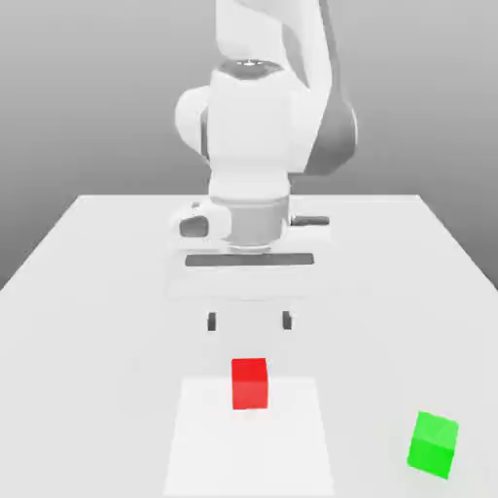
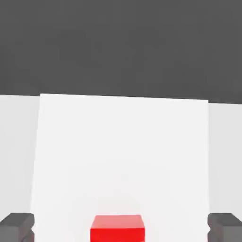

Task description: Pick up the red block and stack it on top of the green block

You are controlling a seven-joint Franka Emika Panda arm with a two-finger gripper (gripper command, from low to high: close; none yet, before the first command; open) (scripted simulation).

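The red block [image 1: 249,382] rests on the white table [image 1: 88,292] near its front middle. It also appears in the hand view as the red block [image 2: 117,228], lying between my two dark fingertips [image 2: 17,226]. My gripper [image 1: 249,321] hangs open just behind and above the red block, its fingers spread wide with nothing between them. The green block [image 1: 433,444] sits on the table at the front of the exterior view's right, turned slightly, well apart from the red one.
The white arm [image 1: 255,146] rises at the back middle of the table. A brighter white patch [image 1: 248,438] lies under the red block. The table's edges run along both sides.
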